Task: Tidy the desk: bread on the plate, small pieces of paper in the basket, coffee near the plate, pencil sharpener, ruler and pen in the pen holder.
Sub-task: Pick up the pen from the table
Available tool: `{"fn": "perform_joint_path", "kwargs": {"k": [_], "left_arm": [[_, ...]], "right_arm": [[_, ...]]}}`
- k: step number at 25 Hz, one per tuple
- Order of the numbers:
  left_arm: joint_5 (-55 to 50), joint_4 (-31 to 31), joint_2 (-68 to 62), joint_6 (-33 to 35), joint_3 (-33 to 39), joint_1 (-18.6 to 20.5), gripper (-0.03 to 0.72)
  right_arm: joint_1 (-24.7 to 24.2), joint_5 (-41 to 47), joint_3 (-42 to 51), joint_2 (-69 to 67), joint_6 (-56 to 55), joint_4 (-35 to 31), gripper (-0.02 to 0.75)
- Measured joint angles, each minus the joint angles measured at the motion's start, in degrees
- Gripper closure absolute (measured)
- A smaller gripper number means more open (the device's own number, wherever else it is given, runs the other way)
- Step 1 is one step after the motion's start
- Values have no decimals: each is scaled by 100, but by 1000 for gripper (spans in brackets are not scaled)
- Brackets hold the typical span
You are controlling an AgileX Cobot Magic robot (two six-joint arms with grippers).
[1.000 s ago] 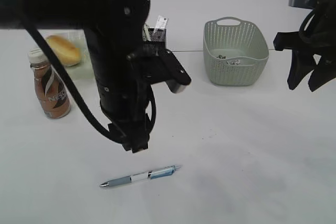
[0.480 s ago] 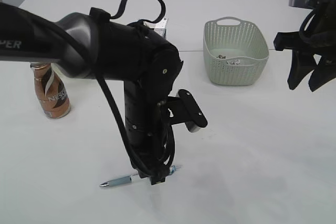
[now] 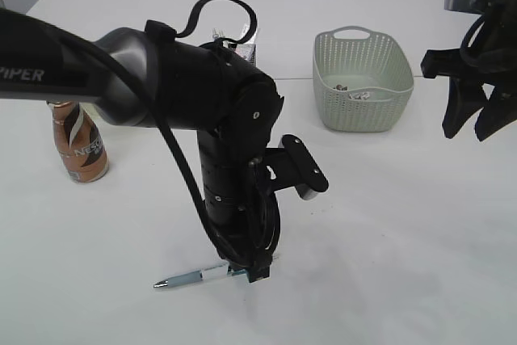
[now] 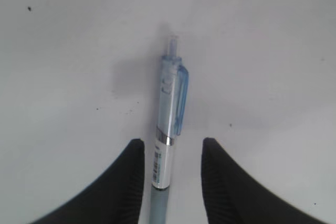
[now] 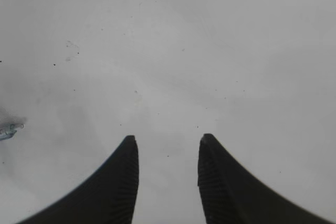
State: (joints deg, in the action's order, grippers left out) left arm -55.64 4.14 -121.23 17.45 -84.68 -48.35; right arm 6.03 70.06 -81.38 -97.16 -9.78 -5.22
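Down on the white table (image 3: 388,224), my left gripper (image 4: 170,153) stands spread, a finger on each side of the blue pen (image 4: 169,124), not yet pinching. My right gripper (image 5: 167,148) hangs spread, holding nothing.

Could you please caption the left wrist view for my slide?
Open left pincer straddling the pen on the table.

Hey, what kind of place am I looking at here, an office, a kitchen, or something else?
Probably a robot lab's mock office desk: a plain white tabletop with a blue-and-white click pen, a grey-green perforated plastic basket and a brown bottled coffee drink, worked by black robot arms.
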Motion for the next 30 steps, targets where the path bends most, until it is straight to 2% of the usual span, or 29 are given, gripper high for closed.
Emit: {"fn": "perform_joint_path", "kwargs": {"k": [14, 23, 26, 30], "left_arm": [[-135, -221, 0, 0, 0, 10, 423], [26, -467, 48, 74, 13, 340, 448], [338, -740, 345, 358, 303, 388, 448], [916, -792, 851, 540, 999, 388, 448]], "right_arm": [[0, 16, 0, 0, 0, 0, 455], [0, 16, 0, 0, 0, 0, 455], [0, 16, 0, 0, 0, 0, 455], [0, 16, 0, 0, 0, 0, 455]]}}
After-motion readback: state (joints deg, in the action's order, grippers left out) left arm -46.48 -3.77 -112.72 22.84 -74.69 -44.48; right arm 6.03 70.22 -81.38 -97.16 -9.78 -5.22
